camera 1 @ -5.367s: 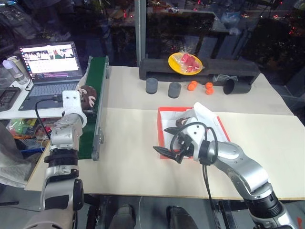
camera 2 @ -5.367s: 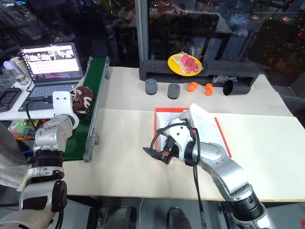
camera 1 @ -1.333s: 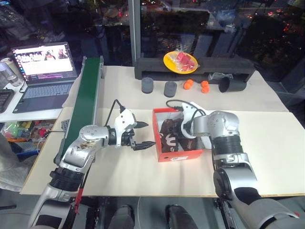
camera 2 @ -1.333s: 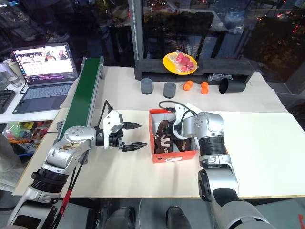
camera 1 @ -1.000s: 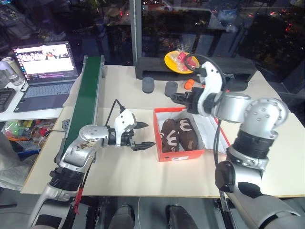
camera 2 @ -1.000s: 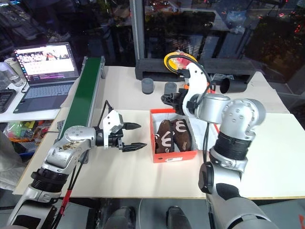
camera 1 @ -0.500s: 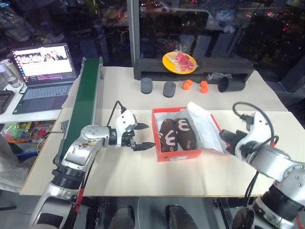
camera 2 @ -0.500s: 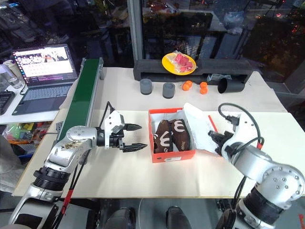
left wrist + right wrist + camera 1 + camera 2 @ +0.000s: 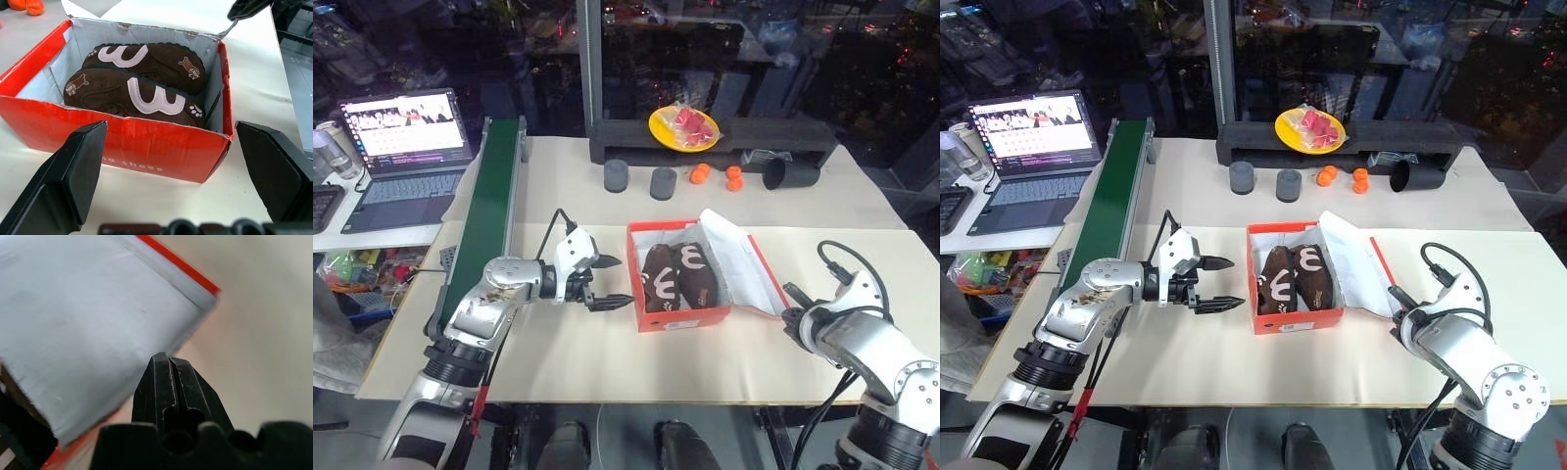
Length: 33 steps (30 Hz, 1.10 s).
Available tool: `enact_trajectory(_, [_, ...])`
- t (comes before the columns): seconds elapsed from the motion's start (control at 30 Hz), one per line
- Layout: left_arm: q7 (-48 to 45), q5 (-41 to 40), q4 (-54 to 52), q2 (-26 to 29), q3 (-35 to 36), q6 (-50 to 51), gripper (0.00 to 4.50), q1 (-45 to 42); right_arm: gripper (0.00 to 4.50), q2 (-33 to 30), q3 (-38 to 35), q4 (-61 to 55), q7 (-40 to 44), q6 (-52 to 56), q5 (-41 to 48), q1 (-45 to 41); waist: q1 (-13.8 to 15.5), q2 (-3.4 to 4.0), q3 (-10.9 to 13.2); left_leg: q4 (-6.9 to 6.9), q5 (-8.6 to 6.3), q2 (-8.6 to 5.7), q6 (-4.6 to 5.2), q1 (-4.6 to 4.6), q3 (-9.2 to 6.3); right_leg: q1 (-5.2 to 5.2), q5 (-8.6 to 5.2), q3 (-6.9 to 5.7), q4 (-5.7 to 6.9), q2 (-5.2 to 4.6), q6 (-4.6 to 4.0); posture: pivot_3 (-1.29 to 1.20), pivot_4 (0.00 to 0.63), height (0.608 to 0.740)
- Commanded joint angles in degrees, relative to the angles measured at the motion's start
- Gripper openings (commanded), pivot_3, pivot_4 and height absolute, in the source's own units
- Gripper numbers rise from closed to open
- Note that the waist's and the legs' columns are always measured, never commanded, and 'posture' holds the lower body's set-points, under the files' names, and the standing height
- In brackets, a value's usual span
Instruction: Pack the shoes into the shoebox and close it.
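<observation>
The red-orange shoebox (image 9: 685,318) stands open mid-table, its white-lined lid (image 9: 741,266) leaning out to the right. Both dark-brown shoes (image 9: 663,279) (image 9: 697,274) lie side by side inside, white curly markings up; the left wrist view looks over the box wall (image 9: 122,144) onto them (image 9: 142,93). My left gripper (image 9: 623,282) hovers open just left of the box, pointing at it, holding nothing. My right gripper (image 9: 164,358) is shut and empty, low at the lid's near right corner (image 9: 203,296). I cannot tell whether it touches the lid.
A green conveyor (image 9: 489,215) runs along the left, with a laptop (image 9: 406,137) beyond it. At the back are two grey cylinders (image 9: 617,174), orange balls (image 9: 702,174), a tipped black cup (image 9: 790,174) and a yellow plate (image 9: 685,127) on a black block.
Over the last second my right arm stayed near the lid's near right corner, and its fingers shut. The left gripper stayed put, open.
</observation>
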Motion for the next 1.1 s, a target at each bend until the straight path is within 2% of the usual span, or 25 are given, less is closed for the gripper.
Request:
enact_trajectory(0.03, [-0.15, -0.11, -0.78, -0.06, 0.64, -0.73, 4.50, -0.92, 0.04, -2.00, 4.10, 0.50, -2.54, -8.26, 4.74, 0.38, -0.15, 0.00, 0.00, 0.00, 0.00, 0.00, 0.00, 0.01, 0.01, 0.00, 0.00, 0.03, 0.00, 0.00, 0.00, 0.00, 0.150, 0.740])
enact_trajectory(0.13, [0.02, -0.11, -0.58, -0.32, 0.55, -0.49, 4.50, -1.13, 0.04, -2.07, 6.65, 3.65, -2.56, -12.37, 4.80, -0.58, -0.40, 0.00, 0.00, 0.00, 0.00, 0.02, 0.00, 0.02, 0.01, 0.01, 0.00, 0.06, 0.00, 0.03, 0.00, 0.00, 0.150, 0.740])
enact_trajectory(0.43, [0.29, -0.19, -0.29, -0.45, 0.90, 0.08, 4.50, -1.66, 0.04, -1.15, 10.11, 18.02, 4.64, -19.51, -0.07, -6.00, -0.45, 0.00, 0.00, 0.00, 0.00, 0.01, 0.01, 0.01, 0.04, 0.00, 0.01, 0.11, -0.01, 0.03, 0.01, 0.00, 0.150, 0.740])
enact_trajectory(0.8, [0.72, -0.41, -0.89, -0.20, 1.21, 1.78, 4.50, -2.65, 0.04, 4.59, 5.60, 29.00, 15.04, -28.74, -11.34, -11.10, -0.58, 0.02, -0.01, 0.01, 0.00, 0.02, 0.01, 0.02, 0.05, -0.01, 0.01, 0.11, 0.02, 0.04, 0.02, 0.00, 0.150, 0.740])
enact_trajectory(1.1, [-0.37, 0.08, 1.61, -0.08, 0.72, 1.31, 4.50, -5.48, 0.04, 10.34, 1.65, 30.41, 31.84, -34.99, -19.83, -14.08, -0.77, 0.03, -0.01, 0.00, 0.00, 0.02, 0.01, 0.02, 0.04, -0.01, 0.02, 0.11, 0.03, 0.06, 0.03, 0.00, 0.150, 0.740])
